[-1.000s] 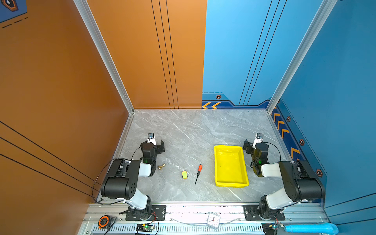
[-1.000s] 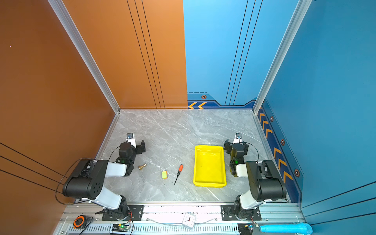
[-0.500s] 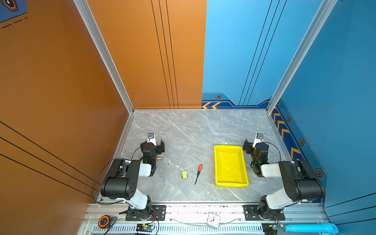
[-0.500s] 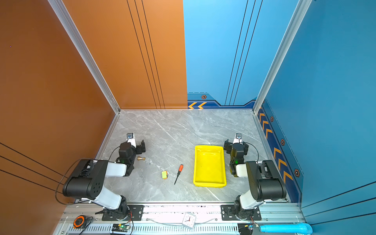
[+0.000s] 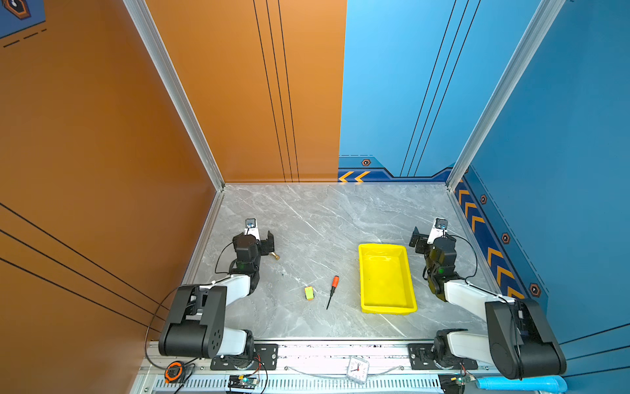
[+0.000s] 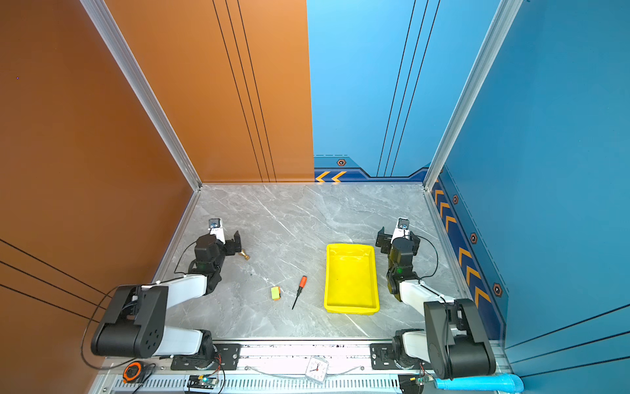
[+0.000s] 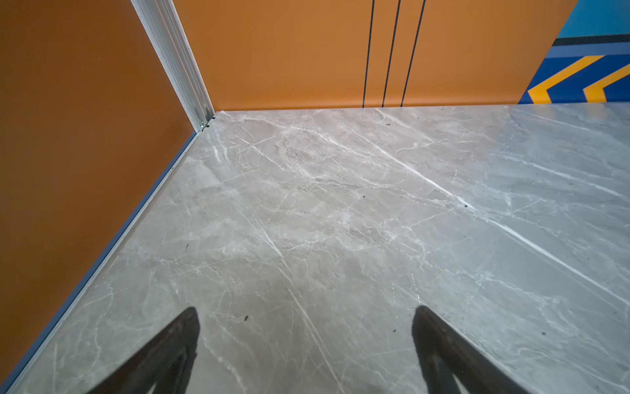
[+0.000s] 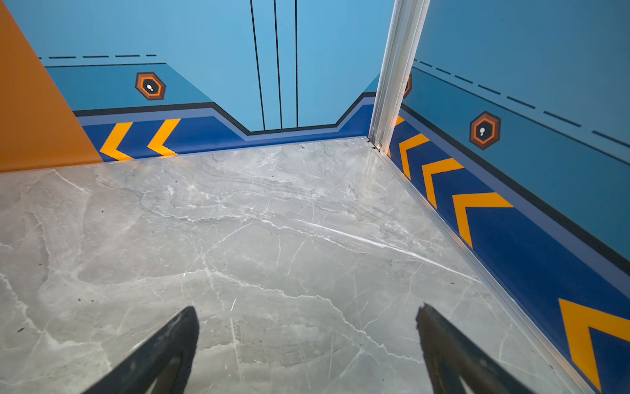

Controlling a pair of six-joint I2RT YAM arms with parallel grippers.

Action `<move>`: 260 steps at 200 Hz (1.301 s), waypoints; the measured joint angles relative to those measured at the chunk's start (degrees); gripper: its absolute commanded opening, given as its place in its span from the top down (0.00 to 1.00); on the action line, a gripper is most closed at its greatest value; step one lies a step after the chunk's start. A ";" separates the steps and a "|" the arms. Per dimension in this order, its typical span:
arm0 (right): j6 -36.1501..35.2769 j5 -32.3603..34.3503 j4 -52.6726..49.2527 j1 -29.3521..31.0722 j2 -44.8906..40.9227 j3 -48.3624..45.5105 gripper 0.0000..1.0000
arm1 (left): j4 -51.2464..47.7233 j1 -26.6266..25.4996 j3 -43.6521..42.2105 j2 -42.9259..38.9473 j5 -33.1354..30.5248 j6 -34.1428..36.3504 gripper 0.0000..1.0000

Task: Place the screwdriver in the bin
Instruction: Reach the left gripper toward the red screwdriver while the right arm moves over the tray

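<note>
Since neither arm has anything in its jaws, the task is judged not yet started: the left gripper [image 7: 306, 314] is seen spread wide and empty over the grey marble tabletop [image 5: 306, 218], and the right gripper [image 8: 307, 310] is equally spread and empty.

In both top views the small slim screwdriver with orange-red handle and thin black shaft [image 5: 331, 292] [image 6: 298, 293] is found flat on the marble, just beside the shallow bright yellow rectangular plastic bin [image 5: 387, 276] at its 9 o'clock, not touching it. The handle is pointed to 1 o'clock, the tip to 7 o'clock. A little yellow-green block [image 5: 309, 292] is seen near it at 9 o'clock, and a small brass knob-shaped piece [image 5: 275, 256] by the left gripper.

The tool is judged light and rigid. It is likely to roll on the round handle, and it looks slippery and hard to pinch at the thin shaft. The handle is best taken near the black collar, with jaws closed across it from 10 and 4 o'clock. The block should be kept clear of the fingers.
</note>
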 measured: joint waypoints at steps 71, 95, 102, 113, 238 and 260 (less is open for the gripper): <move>5.70 2.75 -24.35 3.41 -13.51 8.26 0.00 | -29.33 -4.55 8.96 -16.41 -2.32 -8.46 0.02; 8.72 3.06 -34.23 4.76 -16.02 13.03 0.00 | -40.92 -7.48 14.95 -18.56 -3.93 -13.00 0.02; 9.68 3.17 -37.27 5.46 -16.61 14.38 0.00 | -43.89 -8.74 16.22 -19.21 -4.35 -14.21 0.02; 11.17 3.23 -41.33 6.60 -17.25 16.13 0.00 | -48.24 -11.13 17.97 -20.17 -4.76 -15.98 0.02; 22.77 2.56 -65.66 25.42 -18.45 22.77 0.00 | -75.52 -32.96 33.22 -8.00 0.17 -29.22 0.02; 23.06 2.56 -66.51 29.55 -19.10 22.80 0.00 | -77.66 -35.82 34.99 -3.58 2.47 -30.69 0.02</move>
